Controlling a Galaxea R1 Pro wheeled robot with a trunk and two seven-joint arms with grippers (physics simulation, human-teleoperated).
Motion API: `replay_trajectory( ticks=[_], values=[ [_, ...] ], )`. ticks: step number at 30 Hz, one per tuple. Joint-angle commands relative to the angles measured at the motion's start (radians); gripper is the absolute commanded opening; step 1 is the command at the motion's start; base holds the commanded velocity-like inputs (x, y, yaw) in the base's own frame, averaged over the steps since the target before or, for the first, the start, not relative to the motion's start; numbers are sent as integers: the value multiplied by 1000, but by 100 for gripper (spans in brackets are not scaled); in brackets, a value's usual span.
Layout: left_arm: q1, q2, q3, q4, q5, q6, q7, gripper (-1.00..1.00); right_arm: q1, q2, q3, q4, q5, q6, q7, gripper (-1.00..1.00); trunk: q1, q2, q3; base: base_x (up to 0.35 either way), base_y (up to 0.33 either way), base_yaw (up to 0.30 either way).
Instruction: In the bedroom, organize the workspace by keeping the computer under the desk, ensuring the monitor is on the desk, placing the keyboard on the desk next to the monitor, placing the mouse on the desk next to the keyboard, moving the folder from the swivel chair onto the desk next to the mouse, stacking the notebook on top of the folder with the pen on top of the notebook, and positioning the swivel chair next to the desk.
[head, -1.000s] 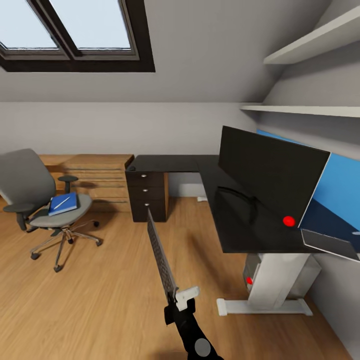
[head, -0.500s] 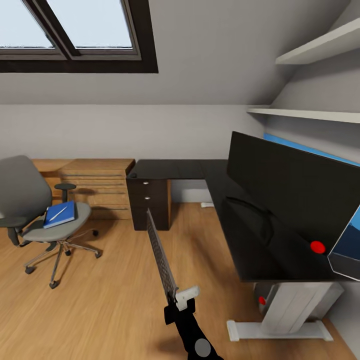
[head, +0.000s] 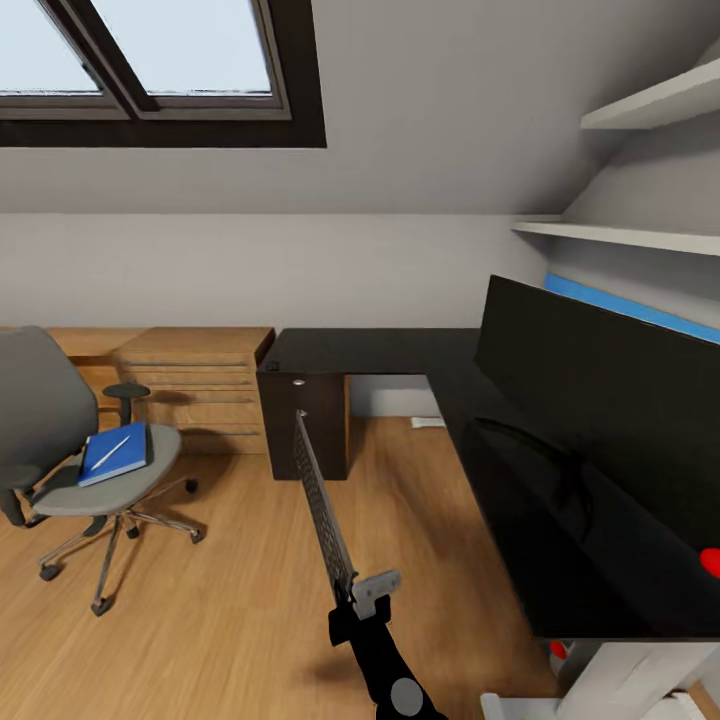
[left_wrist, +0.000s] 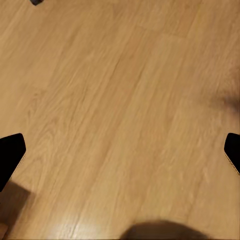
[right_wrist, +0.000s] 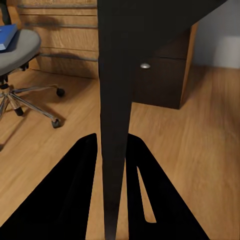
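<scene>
Dark grey, black-keyed slim keyboard (head: 322, 506) on edge, pinched in the right pincer (head: 362, 597); left pincer (left_wrist: 120, 155) spread.

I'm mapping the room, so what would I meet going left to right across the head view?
Swivel chair with the folder on its seat → wooden drawers → held keyboard → monitor on the desk.
</scene>
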Motion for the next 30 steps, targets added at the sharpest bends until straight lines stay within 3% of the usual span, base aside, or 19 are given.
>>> replay_trajectory(
  ticks=[1, 4, 8, 14, 30],
  values=[
    [0, 1, -7, 0, 11, -5, 6, 100, -1, -1, 5, 0, -10, -7, -3, -100, -3, 7, 2, 330, 159, 0],
    [-1, 1, -7, 1, 11, -5, 6, 100, -1, -2, 4, 0, -10, -10, -3, -100, -15, 28, 12, 330, 159, 0],
    [-1, -22, -20, 10, -3, -19, 2, 100, -8, 19, 2, 4, -16, -16, 7, -100, -22, 41, 18, 0, 0, 0],
    [-1, -56, -19, 9, -4, -17, 3, 100, -10, 18, 10, 3, -18, -7, -12, -100, -45, 83, 37, 0, 0, 0],
    [-1, -65, -19, 8, -5, -17, 3, 100, -11, 16, 13, 3, -19, -34, -19, -100, -107, 195, 87, 0, 0, 0]
  ],
)
